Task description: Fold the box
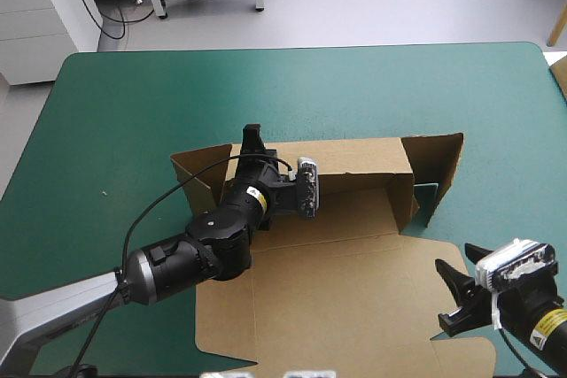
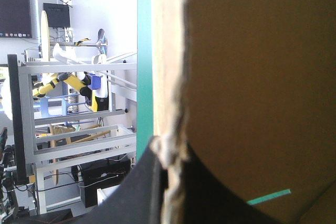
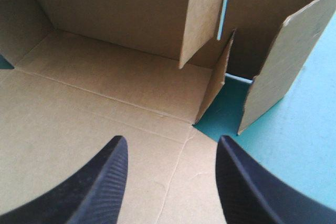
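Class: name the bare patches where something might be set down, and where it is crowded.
Bare: teal-green cover between box and far edge, and left of box. Crowded: near middle, with left tool and right tool.

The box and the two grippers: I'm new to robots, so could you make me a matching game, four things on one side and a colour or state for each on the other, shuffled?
Things:
1. left gripper
2. right gripper
3. box's far wall
4. table cover

States:
A. open, holding nothing
B. teal-green
C. standing upright
D. shut on the box

Pairs: 1-D, 2-A, 3-C, 4-B.
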Controlling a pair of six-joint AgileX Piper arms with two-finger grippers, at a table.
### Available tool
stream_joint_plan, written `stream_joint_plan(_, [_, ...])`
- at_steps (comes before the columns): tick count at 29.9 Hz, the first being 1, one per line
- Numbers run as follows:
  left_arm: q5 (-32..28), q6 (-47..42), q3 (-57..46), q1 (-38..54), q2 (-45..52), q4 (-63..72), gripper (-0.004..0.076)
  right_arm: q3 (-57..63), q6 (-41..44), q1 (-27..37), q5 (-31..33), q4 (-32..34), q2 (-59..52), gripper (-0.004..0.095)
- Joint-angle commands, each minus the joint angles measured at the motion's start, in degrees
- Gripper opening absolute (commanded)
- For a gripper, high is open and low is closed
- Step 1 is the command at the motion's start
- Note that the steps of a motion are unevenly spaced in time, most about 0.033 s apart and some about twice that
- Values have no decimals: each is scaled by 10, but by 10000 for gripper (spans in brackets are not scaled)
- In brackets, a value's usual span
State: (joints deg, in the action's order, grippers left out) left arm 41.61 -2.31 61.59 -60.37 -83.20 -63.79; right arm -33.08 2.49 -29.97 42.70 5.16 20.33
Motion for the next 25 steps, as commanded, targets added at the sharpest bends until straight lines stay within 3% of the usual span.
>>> stream_joint_plan(1, [-22, -10, 0, -8, 8, 43, -8, -79, 13, 4, 1, 25, 45, 467])
stream_joint_plan(5, [-22, -10, 0, -8, 8, 44, -8, -157, 33, 4, 26, 33, 104, 466])
stream_joint_plan(10, [-22, -10, 0, -8, 8, 45, -8, -278, 87, 4, 91, 103, 193, 466])
stream_joint_plan(15, [-22, -10, 0, -8, 8, 45, -8, -393, 85, 4, 156, 161, 289, 465])
stream_joint_plan(25, [-22, -10, 0, -8, 8, 45, -8, -602, 61, 4, 183, 179, 471, 466])
